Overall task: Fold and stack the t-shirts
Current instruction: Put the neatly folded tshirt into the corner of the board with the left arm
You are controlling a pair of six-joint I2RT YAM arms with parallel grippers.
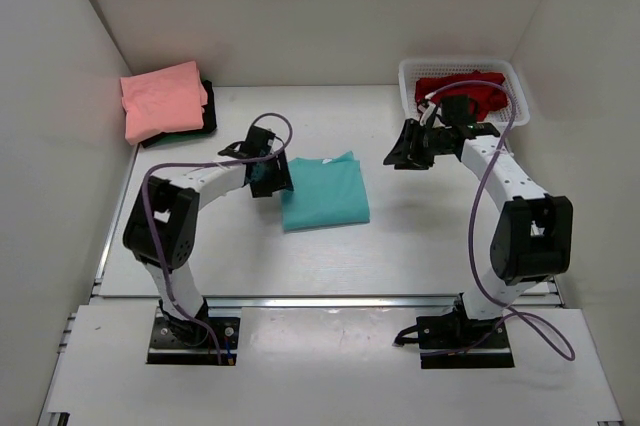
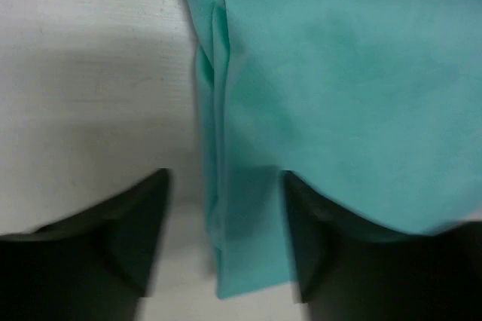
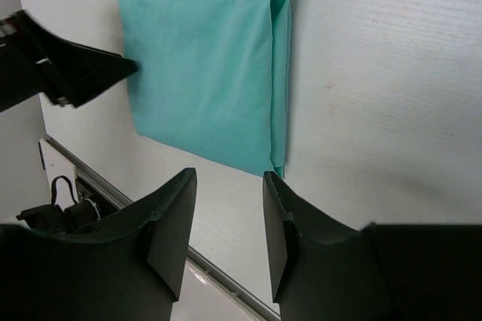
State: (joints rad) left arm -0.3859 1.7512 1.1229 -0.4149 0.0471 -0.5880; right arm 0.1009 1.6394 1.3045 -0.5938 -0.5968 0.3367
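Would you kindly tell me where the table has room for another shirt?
Free: the white tabletop between the folded teal t-shirt and the right end effector, plus the near strip. Crowded: salmon pink t-shirt back-left, white mesh basket back-right.

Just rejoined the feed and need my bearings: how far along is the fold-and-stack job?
Done: the salmon pink shirt lies folded atop the dark shirt at back left. In hand: the teal shirt is folded mid-table, the left arm's fingers open astride its left edge; the right arm's fingers are open over bare table. Left: stacking the teal one, then the red shirt, bunched in the basket.
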